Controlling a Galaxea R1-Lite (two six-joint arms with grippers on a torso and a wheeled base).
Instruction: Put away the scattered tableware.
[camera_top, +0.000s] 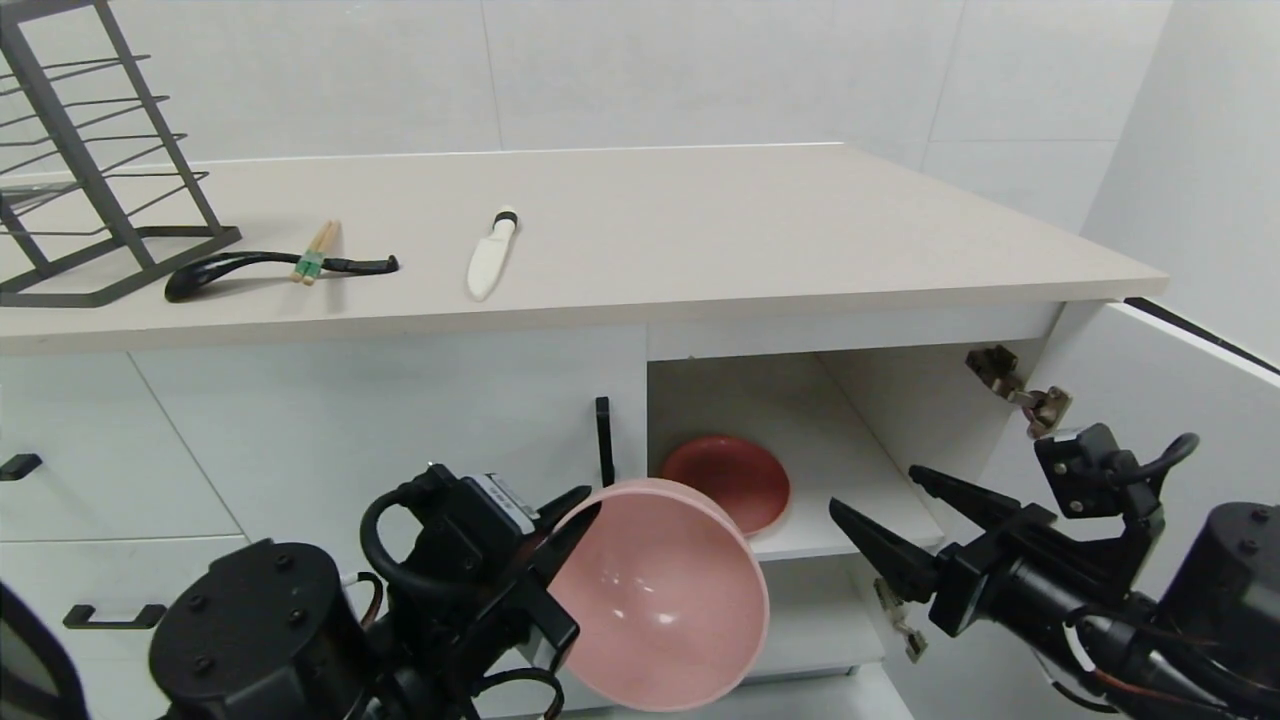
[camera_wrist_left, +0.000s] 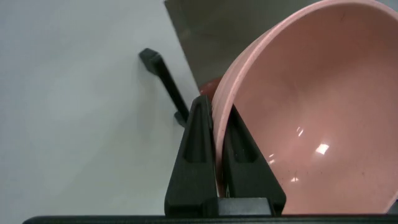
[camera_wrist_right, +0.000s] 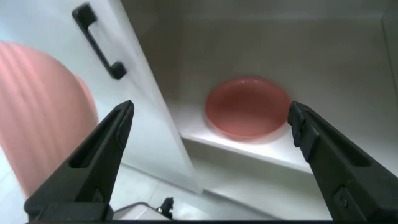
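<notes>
Tableware, counted: one pink bowl (camera_top: 660, 600), one red plate (camera_top: 728, 480), one black spoon (camera_top: 195, 282), one pair of wooden chopsticks (camera_top: 318, 250), one white knife (camera_top: 487, 262). Other items: one dark wire rack (camera_top: 180, 248), one open cupboard (camera_top: 900, 400).

Pink bowl (camera_top: 660, 600); red plate (camera_top: 732, 482); black ladle (camera_top: 205, 277); white knife (camera_top: 487, 266); beige countertop (camera_top: 760, 220).

Low at seven o'clock, left gripper (camera_top: 572, 512), clamped tight on the rim of the pink bowl (camera_top: 660, 600), pointing toward one o'clock. Low at four o'clock, right gripper (camera_top: 874, 490), spread wide, holding nothing, pointing toward ten o'clock.
</notes>
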